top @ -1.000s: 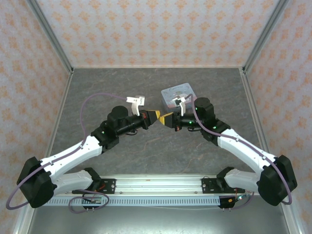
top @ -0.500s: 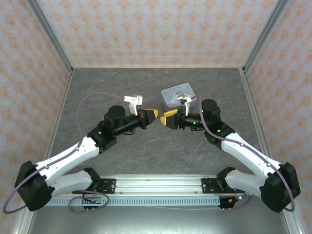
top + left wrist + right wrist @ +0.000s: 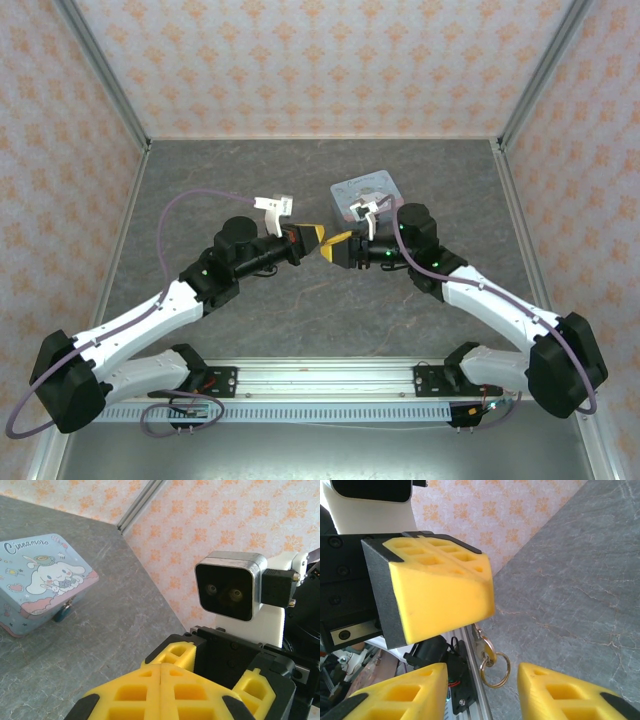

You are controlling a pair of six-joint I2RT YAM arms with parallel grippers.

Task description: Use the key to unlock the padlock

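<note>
beneath the left claw (image 3: 161,672) hangs the key (image 3: 481,647)

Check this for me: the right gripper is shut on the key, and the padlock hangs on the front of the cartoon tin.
Wrong gripper: the left gripper is shut on the key, which dangles between the fingers of the open right gripper, as the right wrist view shows. The padlock does hang on the front of the cartoon tin.

Overhead looks down; wrist views face each other.
</note>
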